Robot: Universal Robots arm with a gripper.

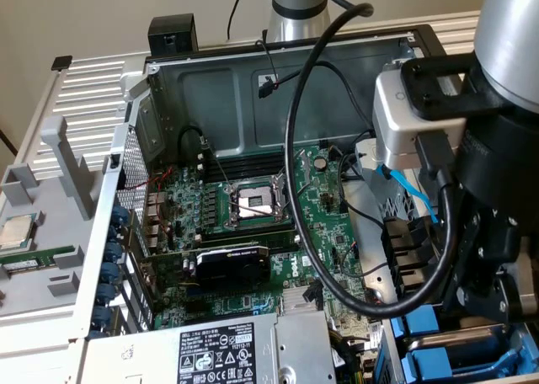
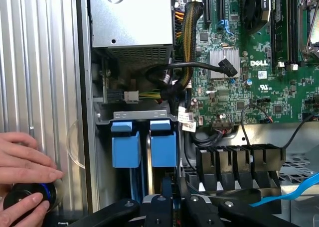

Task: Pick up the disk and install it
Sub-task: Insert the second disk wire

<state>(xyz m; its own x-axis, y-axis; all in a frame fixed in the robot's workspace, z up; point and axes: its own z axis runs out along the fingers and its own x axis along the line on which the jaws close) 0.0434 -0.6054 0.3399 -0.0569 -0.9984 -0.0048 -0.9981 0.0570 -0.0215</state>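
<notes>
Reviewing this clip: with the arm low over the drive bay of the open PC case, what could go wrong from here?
1. The gripper sits close above the blue carriers; a slight misalignment could jam a carrier against the bay frame.
2. A looping black cable hangs off the arm over the motherboard and might snag components.
3. A person's hand rests close beside the case, near the arm.

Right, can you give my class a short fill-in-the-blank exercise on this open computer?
1. The motherboard inside the case is ___ in colour.
2. The two plastic carrier tabs standing side by side in the drive bay are ___.
3. A person's hand rests on a round ___ knob outside the case.

Missing words: green; blue; black.
</notes>
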